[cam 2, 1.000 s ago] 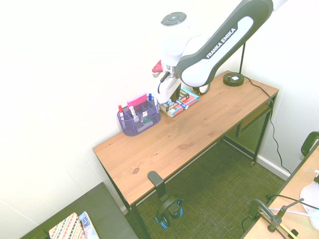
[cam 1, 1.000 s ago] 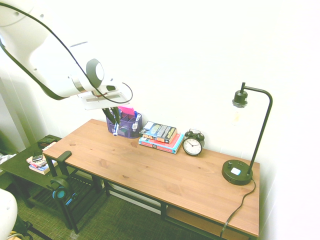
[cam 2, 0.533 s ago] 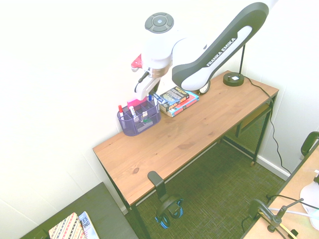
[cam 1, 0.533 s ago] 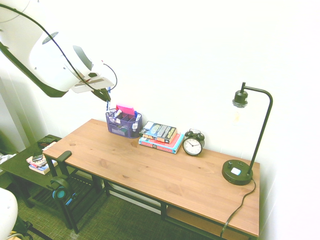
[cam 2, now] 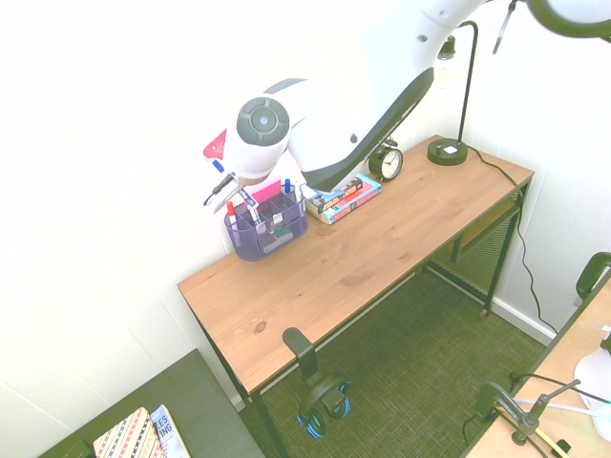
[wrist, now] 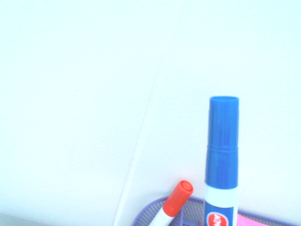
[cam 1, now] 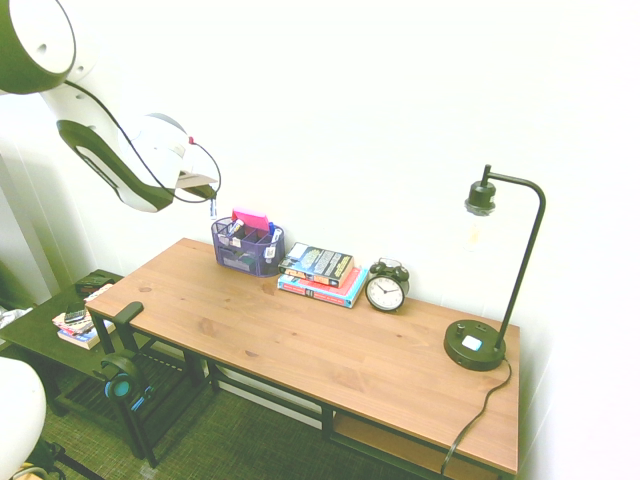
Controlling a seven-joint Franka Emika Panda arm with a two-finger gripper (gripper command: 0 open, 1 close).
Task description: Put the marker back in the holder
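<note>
Gripper: the gripper (cam 1: 213,191) was closed on the marker.
Marker: the marker (cam 1: 213,208) hung above the left end of the holder (cam 1: 240,262) in the first exterior view, its long axis nearly upright; the second exterior view showed it slanting.
Blue cap: the wrist view gave the blue cap (wrist: 223,141) and printed label up close.
Red-capped marker: the red-capped marker (cam 2: 231,214) stood in the holder, plain in the second exterior and wrist views, not distinguishable in the first.

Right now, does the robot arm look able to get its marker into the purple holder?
Probably yes: the tool, shut on the marker, hangs close above the holder, and nothing seems to lie between, though the pens inside may crowd it.
</note>
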